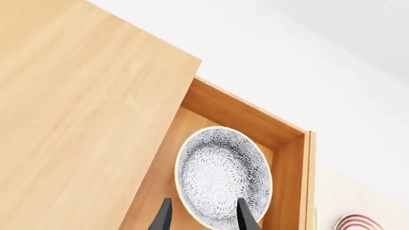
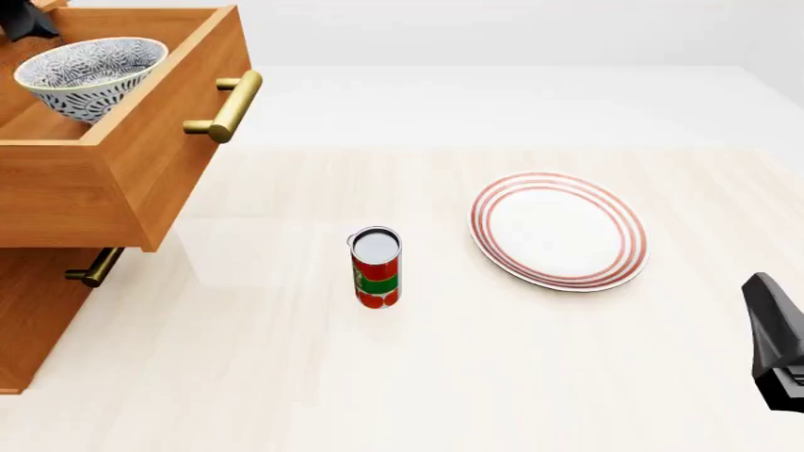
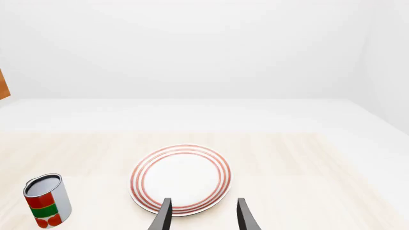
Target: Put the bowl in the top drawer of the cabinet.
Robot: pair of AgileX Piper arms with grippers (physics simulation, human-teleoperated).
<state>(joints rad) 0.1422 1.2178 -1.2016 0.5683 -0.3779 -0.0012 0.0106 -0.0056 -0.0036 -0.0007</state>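
Observation:
The bowl (image 1: pixel 221 172), white with a dense blue-grey leafy pattern, lies inside the pulled-out top drawer (image 1: pixel 243 112) of the light-brown cabinet (image 1: pixel 76 120). In the front view the bowl (image 2: pixel 90 68) sits slightly tilted in the top drawer (image 2: pixel 164 160) at the far left. My left gripper (image 1: pixel 204 216) hovers over the bowl's edge with its fingers spread wide and nothing clamped between them. My right gripper (image 3: pixel 203 216) is open above the table, near the plate's edge. The right arm's dark body (image 2: pixel 777 339) and the left gripper's dark tip show in the front view.
A red-and-green can (image 2: pixel 375 268) stands upright mid-table. A flat white plate with red rings (image 2: pixel 559 231) lies to its right. The drawer's brass bar handle (image 2: pixel 233 105) juts out over the table, and the lower drawer's handle (image 2: pixel 94 266) sits beneath it.

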